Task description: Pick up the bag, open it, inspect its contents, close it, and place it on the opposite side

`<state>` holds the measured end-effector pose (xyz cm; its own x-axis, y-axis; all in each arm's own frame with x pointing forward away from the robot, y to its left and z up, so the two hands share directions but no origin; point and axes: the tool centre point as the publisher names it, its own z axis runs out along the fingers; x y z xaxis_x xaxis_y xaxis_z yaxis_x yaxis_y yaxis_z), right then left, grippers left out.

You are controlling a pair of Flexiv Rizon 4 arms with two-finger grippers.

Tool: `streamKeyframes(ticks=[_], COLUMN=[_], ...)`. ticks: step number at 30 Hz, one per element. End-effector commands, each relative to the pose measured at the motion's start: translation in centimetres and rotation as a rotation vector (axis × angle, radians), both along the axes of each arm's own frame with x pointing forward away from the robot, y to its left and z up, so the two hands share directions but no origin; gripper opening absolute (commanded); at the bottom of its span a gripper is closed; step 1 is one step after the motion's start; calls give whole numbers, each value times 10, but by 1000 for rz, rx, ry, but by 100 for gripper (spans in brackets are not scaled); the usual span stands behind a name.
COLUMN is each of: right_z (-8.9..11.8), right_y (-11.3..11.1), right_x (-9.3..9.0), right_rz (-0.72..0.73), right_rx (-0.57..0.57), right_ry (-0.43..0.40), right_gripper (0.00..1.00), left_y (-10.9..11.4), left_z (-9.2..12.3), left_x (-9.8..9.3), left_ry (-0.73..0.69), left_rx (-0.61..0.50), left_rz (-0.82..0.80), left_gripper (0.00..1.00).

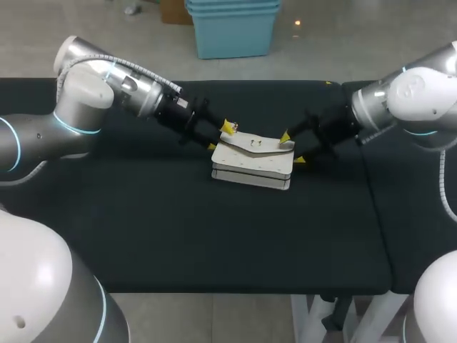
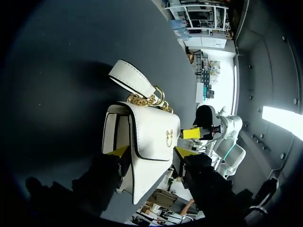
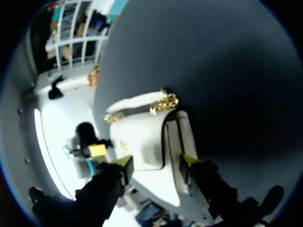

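The left gripper (image 1: 220, 136) and right gripper (image 1: 293, 147) flank the white leather bag with a gold chain (image 1: 253, 163). I cannot tell if they squeeze it. A weak hold could drop it.

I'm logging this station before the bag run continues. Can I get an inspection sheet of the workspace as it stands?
Surface: black table, matte top.
Job's things: white bag lying at the table's middle, flap down and facing up; its strap and gold chain lie along one long edge.
Clutter: nothing seen.
Grippers: left gripper at the bag's left end, right gripper at its right end; whether either grips it cannot be told.
Cables: ribbed hose along the left arm, thin cable hanging by the right arm, both clear of the bag.
Surroundings: nothing seen reaching over the table.
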<state>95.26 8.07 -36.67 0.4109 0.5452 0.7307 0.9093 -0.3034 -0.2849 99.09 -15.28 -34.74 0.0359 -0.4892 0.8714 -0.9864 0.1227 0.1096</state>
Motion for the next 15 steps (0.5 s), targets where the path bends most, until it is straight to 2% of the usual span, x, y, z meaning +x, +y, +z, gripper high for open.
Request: streamKeyframes(ticks=[1,3,7,8,10,11,12,13,15], right_z=[-7,-10,-13,-13,-13,-13,-13,-12,-11], right_y=[0,0,1,1,1,1,1,1,0], right_x=[4,4,4,3,3,3,4,4,4], right_rz=[11,4,-3,-4,-7,-9,-11,-17,-23], right_rx=[22,31,45,46,52,54,57,60,63], right_ry=[12,16,19,19,19,18,17,14,8], right_gripper=[66,66,59,53,44,28,9,0,0], left_y=[-4,-4,-6,-6,-7,-7,-7,-8,-8], left_z=[-8,-11,-15,-15,-17,-17,-17,-18,-18], left_x=[3,3,5,5,6,6,7,7,7], left_ry=[1,-1,0,1,1,1,2,1,-1], left_rx=[-1,6,11,11,14,14,15,16,18], left_rz=[5,16,21,22,26,27,27,27,26], left_gripper=[54,51,47,45,35,25,11,0,0])
